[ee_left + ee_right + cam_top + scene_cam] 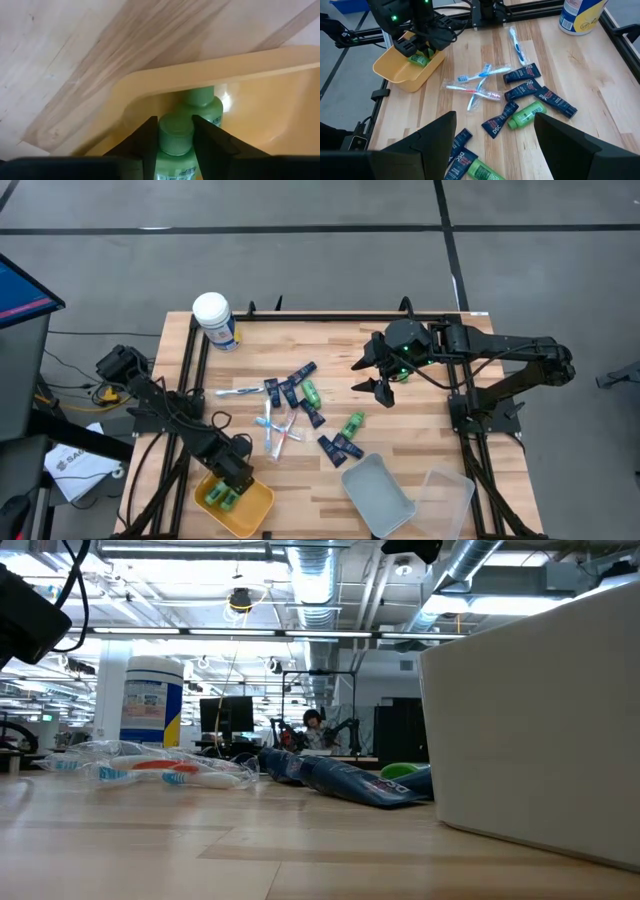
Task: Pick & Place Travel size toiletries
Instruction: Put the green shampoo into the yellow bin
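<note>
Left wrist view, left tool (175,142) gripping green bottle (176,145) over yellow tray (260,65), right tool (492,145) open.

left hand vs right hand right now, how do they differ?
Left hand is low inside the yellow tray, its fingers around a green bottle, beside a second green bottle already lying there. Right hand hangs open and empty above the wooden table, at the far side from the tray and apart from the scattered toiletries. Shared: both are dark, two-fingered.
</note>
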Available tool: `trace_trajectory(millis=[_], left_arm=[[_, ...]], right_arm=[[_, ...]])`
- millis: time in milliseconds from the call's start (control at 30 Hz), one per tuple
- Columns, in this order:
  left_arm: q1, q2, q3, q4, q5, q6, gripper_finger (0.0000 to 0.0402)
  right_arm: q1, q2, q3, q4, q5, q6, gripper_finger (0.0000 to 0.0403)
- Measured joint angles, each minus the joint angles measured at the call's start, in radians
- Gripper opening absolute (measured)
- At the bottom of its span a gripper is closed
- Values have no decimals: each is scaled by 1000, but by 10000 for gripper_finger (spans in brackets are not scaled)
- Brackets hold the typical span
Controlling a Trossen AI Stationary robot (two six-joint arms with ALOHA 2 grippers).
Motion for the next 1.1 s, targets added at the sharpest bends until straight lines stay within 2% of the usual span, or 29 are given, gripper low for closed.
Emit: trace_trajectory(millis=[233,467,633,833,967,1100], left_arm=[[0,0,0,2,-7,0,143],[5,-25,0,0,-6,0,160],[20,-157,0,-1,-13,9,163],[57,-382,0,3,-126,41,157],[119,-525,0,64,-238,203,155],[241,-608,0,167,-336,570,154]], right_arm=[[1,0,0,0,0,0,260],[-5,0,0,-2,0,0,260],[-33,0,0,-21,0,29,260],[-69,0,-6,-66,60,108,260],[-81,0,-41,-86,61,129,260],[-75,0,-50,-97,56,131,260]])
